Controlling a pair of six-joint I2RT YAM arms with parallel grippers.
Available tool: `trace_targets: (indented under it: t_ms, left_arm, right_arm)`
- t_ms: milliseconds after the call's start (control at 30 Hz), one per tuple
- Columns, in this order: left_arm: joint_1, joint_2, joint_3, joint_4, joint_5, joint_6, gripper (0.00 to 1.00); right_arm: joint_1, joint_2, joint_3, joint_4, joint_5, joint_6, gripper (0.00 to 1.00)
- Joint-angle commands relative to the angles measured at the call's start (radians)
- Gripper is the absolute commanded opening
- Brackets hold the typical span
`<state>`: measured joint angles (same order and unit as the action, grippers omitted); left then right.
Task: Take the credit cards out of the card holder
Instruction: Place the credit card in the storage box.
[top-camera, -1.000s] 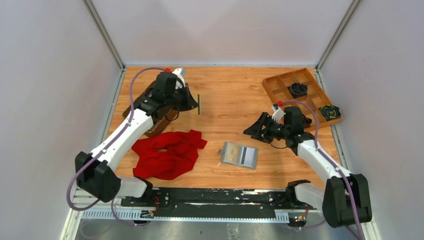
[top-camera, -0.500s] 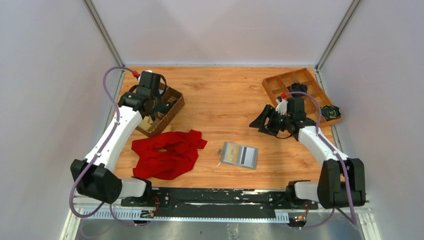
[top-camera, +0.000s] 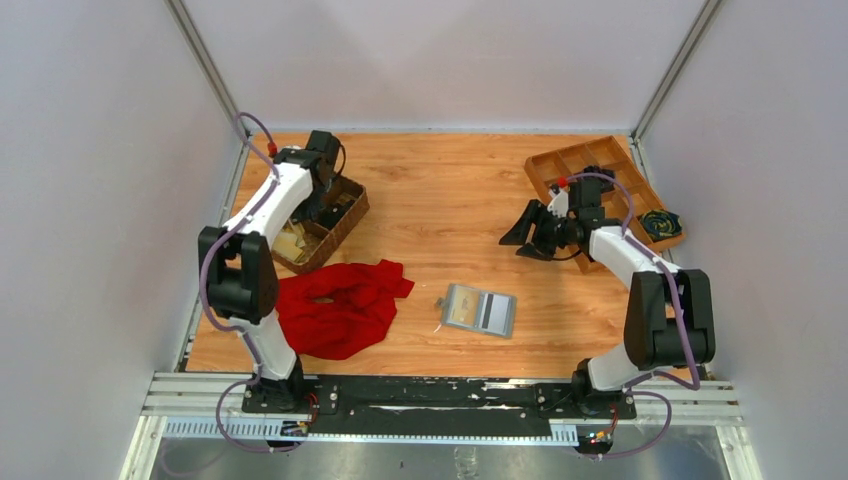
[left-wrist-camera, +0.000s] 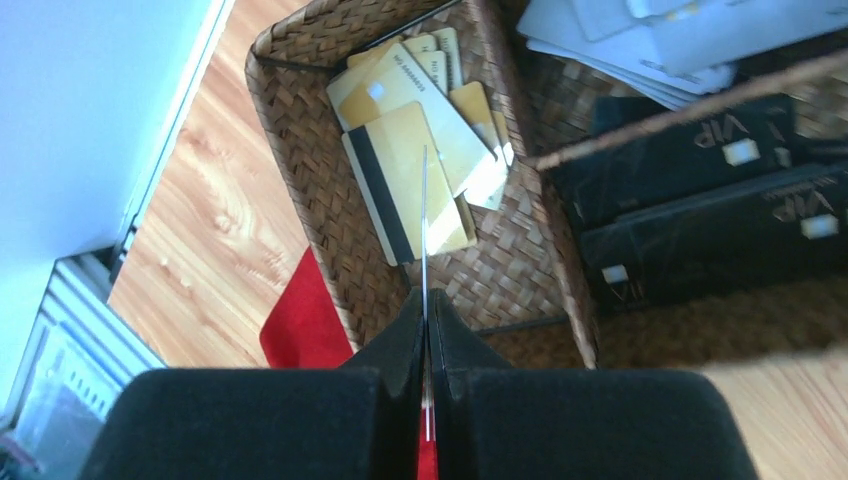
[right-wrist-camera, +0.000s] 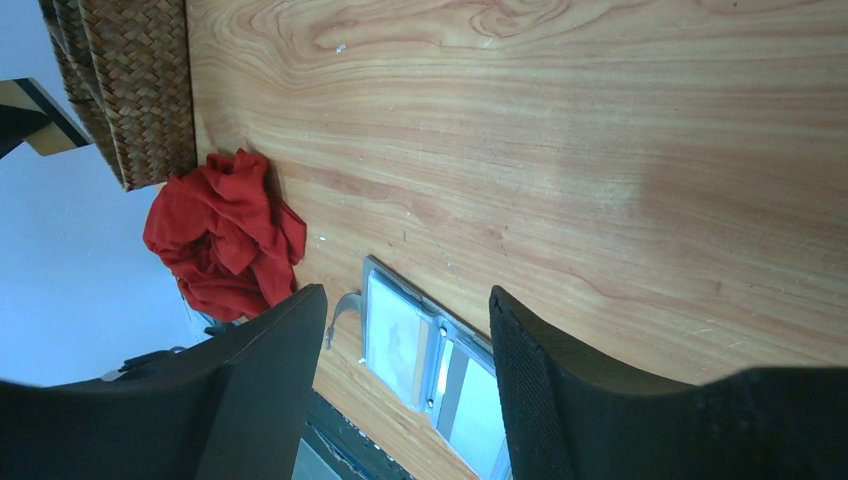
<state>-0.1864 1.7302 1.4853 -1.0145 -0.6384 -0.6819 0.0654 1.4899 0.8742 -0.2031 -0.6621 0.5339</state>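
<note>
One grey card holder (top-camera: 480, 311) lies open on the table (top-camera: 450, 180) at the near side, beside a red cloth (top-camera: 335, 305); its tan half suggests a card left inside. Beyond it the right gripper (right-wrist-camera: 400, 310) hovers, jaws apart, empty. Farther back, the left gripper (left-wrist-camera: 424, 330) pinches one card (left-wrist-camera: 424, 220) edge-on above the wicker basket (left-wrist-camera: 290, 140), over the compartment of tan credit cards (left-wrist-camera: 395, 95). Dropping is the step: fingers must part. Neighbouring compartments hold black cards (left-wrist-camera: 700, 200) and white cards (left-wrist-camera: 640, 40).
</note>
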Motion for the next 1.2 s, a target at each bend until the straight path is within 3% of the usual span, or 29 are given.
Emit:
trace_targets:
  t_ms: [0,367,500,600,900,1167]
  left_arm:
    - [0.017,0.088,0.051,-0.115,-0.126,-0.123,0.00]
    - [0.017,0.176,-0.030,-0.133,-0.076,-0.225,0.00]
    - [0.017,0.216,-0.027,-0.131,-0.052,-0.205,0.26]
    - [0.016,0.202,-0.039,-0.130,-0.050,-0.204,0.56]
    - [-0.029,-0.020,-0.054,-0.128,-0.072,-0.156,0.60]
    - [-0.295,-0.224,-0.048,-0.114,-0.055,-0.094,0.60]
  right_arm:
    - [-0.013,0.017,0.028,-0.019,-0.010,-0.010,0.65]
    - [-0.013,0.051,0.039,0.002,-0.046,0.005,0.64]
    - [-0.014,0.032,0.027,0.007,-0.056,0.007,0.64]
    - [-0.013,0.005,0.018,0.007,-0.056,0.007,0.64]
    - [-0.011,-0.098,-0.039,0.007,-0.060,0.017,0.65]
    - [0.067,-0.198,-0.148,-0.003,-0.019,0.054,0.66]
